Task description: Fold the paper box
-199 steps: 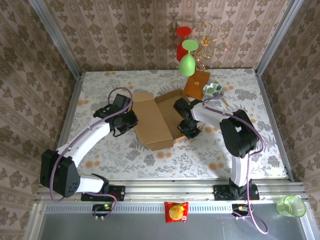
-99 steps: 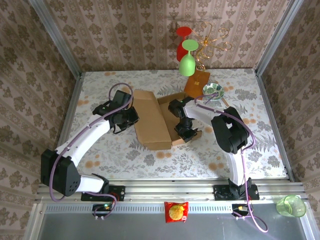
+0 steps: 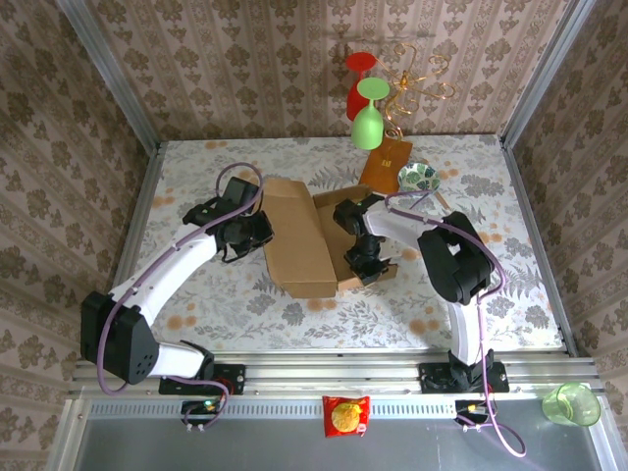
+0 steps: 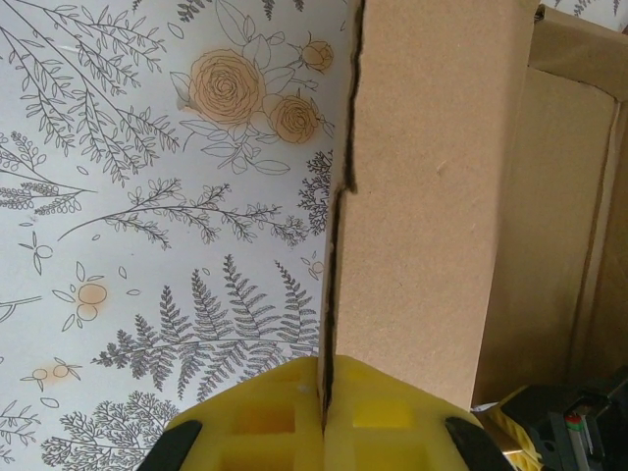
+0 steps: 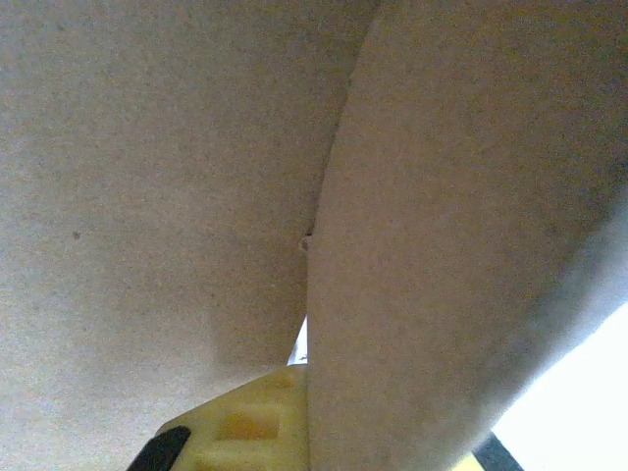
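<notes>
While half-folded, paper box [image 3: 299, 245] in left pincer [image 4: 325, 378].

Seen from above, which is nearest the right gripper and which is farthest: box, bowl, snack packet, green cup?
From the right gripper:
1. The box, touching it, mid-table.
2. The bowl, beyond it, towards the back.
3. The snack packet, front ledge, middle.
4. The green cup, front right corner.

A white floral-printed counter [image 3: 294, 314] is enclosed by beige damask-wallpapered walls [image 3: 245, 59], edged by grey metal rails [image 3: 111, 74], evenly lit.
</notes>
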Robot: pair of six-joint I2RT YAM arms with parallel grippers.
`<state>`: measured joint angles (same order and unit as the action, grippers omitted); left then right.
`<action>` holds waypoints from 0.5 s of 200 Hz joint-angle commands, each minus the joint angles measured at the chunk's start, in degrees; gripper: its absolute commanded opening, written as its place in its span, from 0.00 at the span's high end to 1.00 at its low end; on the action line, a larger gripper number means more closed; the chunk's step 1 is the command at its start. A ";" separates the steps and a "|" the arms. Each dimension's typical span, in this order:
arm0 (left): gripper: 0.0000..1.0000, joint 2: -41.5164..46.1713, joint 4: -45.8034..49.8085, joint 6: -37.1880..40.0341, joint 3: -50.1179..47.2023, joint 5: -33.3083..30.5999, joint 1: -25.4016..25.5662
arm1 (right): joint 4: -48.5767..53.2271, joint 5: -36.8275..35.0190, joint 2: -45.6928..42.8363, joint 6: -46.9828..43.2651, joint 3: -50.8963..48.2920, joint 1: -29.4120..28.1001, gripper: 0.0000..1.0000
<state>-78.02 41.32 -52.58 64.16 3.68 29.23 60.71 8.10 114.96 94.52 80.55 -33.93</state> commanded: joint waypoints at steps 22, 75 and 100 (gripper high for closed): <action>1.00 -0.73 -2.01 0.08 1.65 0.29 0.47 | -0.32 -3.76 -6.02 -0.52 -4.27 0.77 0.66; 1.00 -0.87 -2.04 0.11 1.58 0.22 0.47 | -1.40 -6.14 -9.71 -2.30 -6.66 2.70 0.61; 1.00 -1.08 -2.10 0.11 1.63 0.19 0.52 | -2.60 -7.30 -11.19 -3.53 -8.08 3.58 0.61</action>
<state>-78.24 39.99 -52.47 64.16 4.56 29.61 57.32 4.40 106.21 92.14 74.00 -31.07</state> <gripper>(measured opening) 0.054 0.386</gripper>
